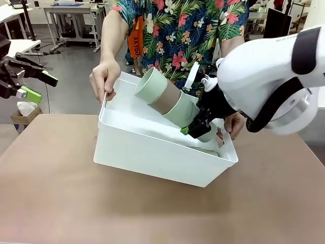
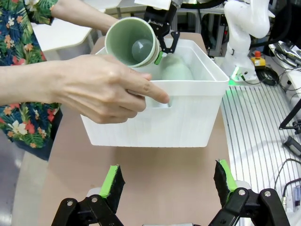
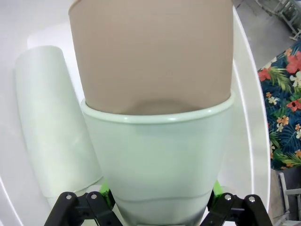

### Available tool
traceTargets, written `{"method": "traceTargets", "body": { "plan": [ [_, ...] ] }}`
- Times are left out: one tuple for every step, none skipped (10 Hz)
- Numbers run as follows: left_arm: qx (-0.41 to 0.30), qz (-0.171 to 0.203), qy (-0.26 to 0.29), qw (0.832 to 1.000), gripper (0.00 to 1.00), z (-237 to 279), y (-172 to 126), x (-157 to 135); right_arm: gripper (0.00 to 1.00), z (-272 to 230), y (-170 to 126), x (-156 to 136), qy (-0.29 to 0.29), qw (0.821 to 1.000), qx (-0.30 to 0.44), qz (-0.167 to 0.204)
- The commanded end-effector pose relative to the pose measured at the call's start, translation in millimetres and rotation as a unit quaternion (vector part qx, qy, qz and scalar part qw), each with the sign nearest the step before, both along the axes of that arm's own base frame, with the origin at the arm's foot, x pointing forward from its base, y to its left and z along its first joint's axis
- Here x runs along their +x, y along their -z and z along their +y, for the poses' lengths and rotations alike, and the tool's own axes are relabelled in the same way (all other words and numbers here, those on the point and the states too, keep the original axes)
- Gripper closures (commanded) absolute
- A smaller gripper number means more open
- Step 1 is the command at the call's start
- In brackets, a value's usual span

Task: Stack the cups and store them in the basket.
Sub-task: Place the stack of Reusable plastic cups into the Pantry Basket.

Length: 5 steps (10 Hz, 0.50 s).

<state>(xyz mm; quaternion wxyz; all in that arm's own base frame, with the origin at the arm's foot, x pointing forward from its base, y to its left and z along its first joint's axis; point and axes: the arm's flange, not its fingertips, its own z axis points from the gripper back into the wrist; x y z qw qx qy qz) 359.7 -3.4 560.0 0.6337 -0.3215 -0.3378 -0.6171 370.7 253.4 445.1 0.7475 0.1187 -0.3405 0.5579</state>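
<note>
— Where is the stack of tapered matte plastic cups [image 1: 170,99]?
— Clamped in the right gripper [image 1: 199,127], inside the tilted white plastic basket [image 1: 152,152].
— The right wrist view adds?
— A mint cup [image 3: 51,136] lying alongside.
— The left gripper [image 2: 169,186]?
— Wide open, empty.

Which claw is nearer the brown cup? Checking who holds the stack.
Right. The right claw grips the stack holding the brown cup; the left claw hangs open, off the table's left edge.
</note>
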Motion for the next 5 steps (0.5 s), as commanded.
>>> {"method": "traceTargets", "body": {
  "plan": [
    [-0.008,0.005,-0.002,1.0,0.0,-1,-4,0,0.15,9,-1,8,0.019,1.0,-0.007,0.002],
    [-0.008,0.005,-0.002,1.0,0.0,-1,-4,0,0.15,12,6,11,0.019,1.0,-0.017,0.003],
    [-0.008,0.005,-0.002,1.0,0.0,-1,-4,0,0.15,15,12,11,0.019,0.999,-0.026,0.004],
    [-0.008,0.005,-0.002,1.0,0.0,-1,-4,0,0.15,20,20,15,0.018,0.999,-0.035,0.005],
    [-0.008,0.005,-0.002,1.0,0.0,-1,-4,0,0.15,24,26,15,0.018,0.999,-0.042,0.01]
  ]
}}
